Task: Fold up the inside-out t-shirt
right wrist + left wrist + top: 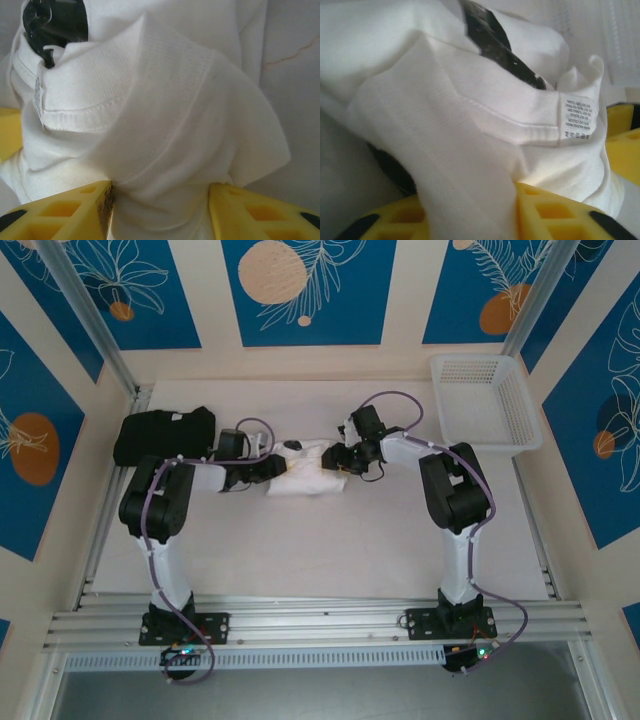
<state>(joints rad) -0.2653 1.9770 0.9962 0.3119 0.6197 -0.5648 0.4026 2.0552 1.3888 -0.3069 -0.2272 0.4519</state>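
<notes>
The inside-out t-shirt is a small white bunched heap at mid-table, between both grippers. My left gripper comes in from the left. In the left wrist view a thick strip of the t-shirt runs down between the yellow fingers of the left gripper, pinched there. A hem with a care label stands up beyond it. My right gripper reaches in from the right. Its yellow fingers are half open around a fat gathered fold of the t-shirt in the right gripper.
A black folded garment lies at the back left of the table, close behind the left arm's elbow. A white mesh basket stands at the back right. The metal rail runs along the table's near edge.
</notes>
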